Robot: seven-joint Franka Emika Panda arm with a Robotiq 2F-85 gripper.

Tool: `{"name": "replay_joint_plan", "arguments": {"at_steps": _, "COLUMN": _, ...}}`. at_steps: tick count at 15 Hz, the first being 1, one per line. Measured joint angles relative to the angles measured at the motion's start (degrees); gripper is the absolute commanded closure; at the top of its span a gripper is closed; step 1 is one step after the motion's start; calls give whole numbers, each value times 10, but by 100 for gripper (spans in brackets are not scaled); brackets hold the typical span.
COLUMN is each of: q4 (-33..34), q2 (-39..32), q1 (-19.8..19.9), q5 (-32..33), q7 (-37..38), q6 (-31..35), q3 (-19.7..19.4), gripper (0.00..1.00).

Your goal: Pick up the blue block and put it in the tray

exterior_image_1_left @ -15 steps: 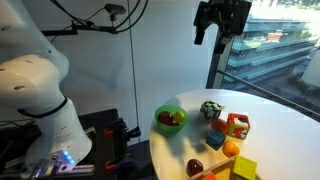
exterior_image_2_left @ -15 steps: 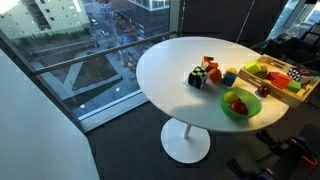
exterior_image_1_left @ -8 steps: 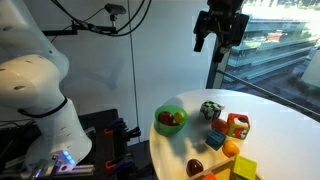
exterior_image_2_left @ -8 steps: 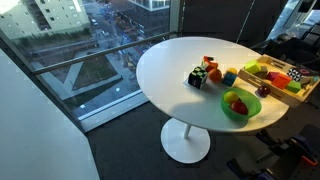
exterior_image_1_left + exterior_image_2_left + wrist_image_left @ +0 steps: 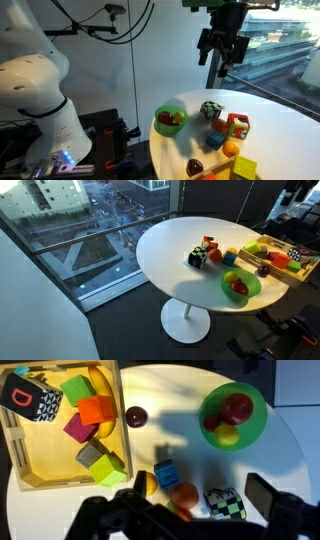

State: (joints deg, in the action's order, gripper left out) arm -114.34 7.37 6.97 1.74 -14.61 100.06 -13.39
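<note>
Dark blue and untouched: spot the blue block (image 5: 166, 474) down on the white table (image 5: 170, 250), beside an orange piece (image 5: 183, 493) and near the patterned cube (image 5: 225, 504), outside the wooden tray (image 5: 45, 455). See the gripper (image 5: 222, 68) high overhead, fingers spread wide, holding nothing. Call it barely begun: left to descend, grasp, lift, carry across and drop into the tray

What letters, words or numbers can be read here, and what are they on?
"D": a red letter on the black patterned cube in the wooden tray, wrist view.
The green-and-white checkered cube: pattern only, no text.
Everything else: too small or blurred to read.
</note>
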Motion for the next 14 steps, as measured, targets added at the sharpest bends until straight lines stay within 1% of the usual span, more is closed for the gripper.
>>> {"name": "replay_joint_plan", "arguments": {"at_steps": 9, "q4": -63, "q2": -30, "q1": 0, "q5": 0, "q7": -51, "q6": 122, "q3": 11, "gripper": 0}}
{"name": "replay_joint_plan", "arguments": {"at_steps": 14, "q4": -92, "q2": -67, "q1": 0, "q5": 0, "q7": -113, "q6": 205, "q3": 14, "gripper": 0}}
